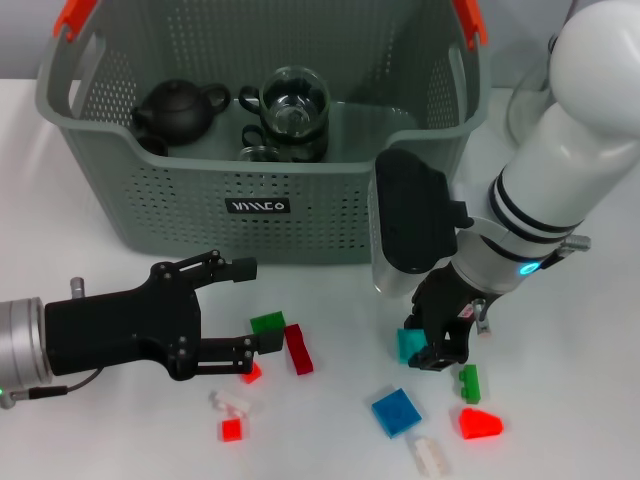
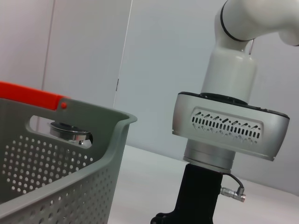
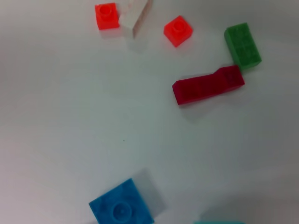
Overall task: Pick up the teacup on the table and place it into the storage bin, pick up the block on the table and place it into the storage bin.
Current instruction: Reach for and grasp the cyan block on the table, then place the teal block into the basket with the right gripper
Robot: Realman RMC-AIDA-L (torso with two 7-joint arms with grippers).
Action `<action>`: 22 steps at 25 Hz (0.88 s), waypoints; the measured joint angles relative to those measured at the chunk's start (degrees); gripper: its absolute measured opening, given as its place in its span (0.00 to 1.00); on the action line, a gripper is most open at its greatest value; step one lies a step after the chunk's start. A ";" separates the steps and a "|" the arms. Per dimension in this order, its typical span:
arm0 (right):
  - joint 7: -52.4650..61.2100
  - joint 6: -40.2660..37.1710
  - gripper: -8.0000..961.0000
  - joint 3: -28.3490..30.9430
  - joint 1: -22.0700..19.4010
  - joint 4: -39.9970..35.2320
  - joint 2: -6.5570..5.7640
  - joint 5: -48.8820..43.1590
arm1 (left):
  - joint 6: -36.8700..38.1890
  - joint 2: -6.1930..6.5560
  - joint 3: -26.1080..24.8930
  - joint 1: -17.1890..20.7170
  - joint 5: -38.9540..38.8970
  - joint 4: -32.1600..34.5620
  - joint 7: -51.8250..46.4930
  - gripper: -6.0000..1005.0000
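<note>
The grey-green storage bin (image 1: pixel 200 205) stands at the back of the table, and its wall (image 2: pixel 70 186) shows at the left of the left wrist view. Inside it lie a glass teacup (image 1: pixel 295 102) and a black teapot (image 1: pixel 178 110). I see no teacup on the table. Loose blocks lie in front of the bin. My right gripper (image 1: pixel 432 342) is low over the table, shut on a teal block (image 1: pixel 408 345) whose edge (image 3: pixel 219 222) shows in the right wrist view. At the front left my left gripper (image 1: pixel 248 306) is open, beside a green block (image 1: pixel 267 322) and a dark red block (image 1: pixel 298 348).
On the table lie a blue block (image 1: pixel 396 411) (image 3: pixel 121 210), a small green block (image 1: pixel 469 383), a red wedge (image 1: pixel 480 424), white blocks (image 1: pixel 430 455) and small red blocks (image 1: pixel 232 429). The bin has orange handle pieces (image 1: pixel 75 15).
</note>
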 joint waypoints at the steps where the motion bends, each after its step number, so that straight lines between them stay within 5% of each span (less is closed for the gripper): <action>1: 0.00 -0.31 0.44 0.22 0.00 -0.14 -0.05 0.00 | -0.01 0.00 0.00 0.00 0.02 0.00 0.00 0.90; 7: -0.02 -6.13 0.44 4.42 -0.29 -3.90 -0.42 0.06 | 0.05 0.39 -0.34 0.02 0.65 0.11 0.00 0.90; 17: -0.13 -23.34 0.44 19.87 -0.61 -20.88 -0.58 6.57 | -0.13 0.68 -5.21 1.35 3.76 0.53 1.28 0.90; 22: 0.00 -24.90 0.44 28.02 0.74 -27.43 -0.59 8.89 | -0.22 0.76 -6.71 2.12 3.88 0.68 2.03 0.90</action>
